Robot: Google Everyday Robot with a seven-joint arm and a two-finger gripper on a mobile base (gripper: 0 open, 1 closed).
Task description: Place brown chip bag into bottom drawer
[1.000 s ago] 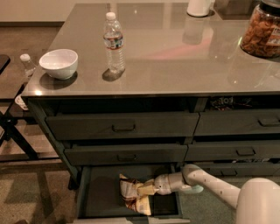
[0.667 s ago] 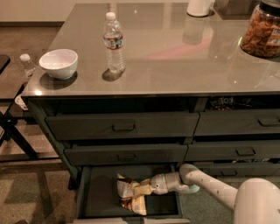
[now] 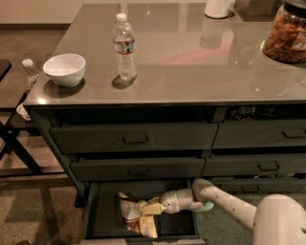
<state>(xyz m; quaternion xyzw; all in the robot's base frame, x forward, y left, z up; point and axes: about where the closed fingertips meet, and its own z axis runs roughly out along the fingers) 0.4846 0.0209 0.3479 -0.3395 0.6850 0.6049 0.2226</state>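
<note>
While gripper [image 3: 160, 207] grips brown chip bag [image 3: 135, 217] inside bottom drawer [image 3: 106, 217], lettering unreadable.

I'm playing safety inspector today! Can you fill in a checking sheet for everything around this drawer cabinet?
Surface: grey countertop, glossy.
Job's things: brown chip bag lies inside the open bottom drawer.
Clutter: white bowl, water bottle, snack jar and white container on top.
End effector: inside the drawer, at the bag's right end.
Cables: nothing seen.
Surroundings: brown floor, black stand at left.
</note>
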